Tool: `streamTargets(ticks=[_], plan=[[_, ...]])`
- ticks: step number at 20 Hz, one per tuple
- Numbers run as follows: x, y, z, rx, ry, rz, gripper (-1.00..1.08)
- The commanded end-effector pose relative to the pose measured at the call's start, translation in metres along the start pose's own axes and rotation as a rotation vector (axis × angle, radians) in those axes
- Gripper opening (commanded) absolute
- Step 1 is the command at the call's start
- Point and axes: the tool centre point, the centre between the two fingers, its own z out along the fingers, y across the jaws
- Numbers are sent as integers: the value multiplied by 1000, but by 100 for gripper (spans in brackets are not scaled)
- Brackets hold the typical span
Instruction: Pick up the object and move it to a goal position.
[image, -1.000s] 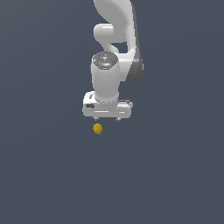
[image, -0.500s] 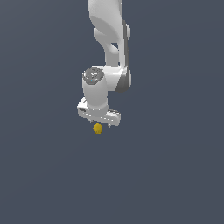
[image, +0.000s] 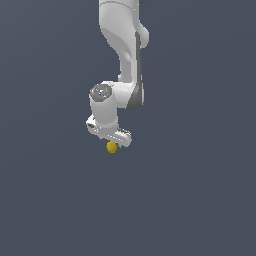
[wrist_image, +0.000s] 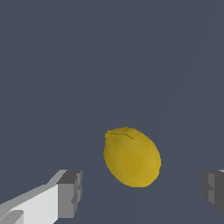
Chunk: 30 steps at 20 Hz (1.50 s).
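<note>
— Under the white gripper (image: 112, 141) I see the object, a small yellow lemon-like ball (image: 112, 147). It lies on the dark grey table (image: 200, 200), just below the jaws.

— Are the jaws closed on it?

— No. On the wrist view they are spread wide, one finger (wrist_image: 70, 193) on each side, and the lemon (wrist_image: 132, 156) sits between them, apart from both.

— So what should it do well now?

— I think it should go straight down until the pads are at the widest part of the lemon, then close slowly. The lemon seems nearer to one finger, so centring first may stop it rolling away.

— Anything in the way?

— I see nothing else on the table, and no goal mark.
</note>
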Motion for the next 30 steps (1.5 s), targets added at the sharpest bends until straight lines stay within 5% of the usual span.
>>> streamTargets(ticks=[1,18,19,30], plan=[[0,0,0,0,1,0,100],[0,0,51,1,2,6,100],[0,0,51,1,2,6,-100],[0,0,50,1,2,6,-100]])
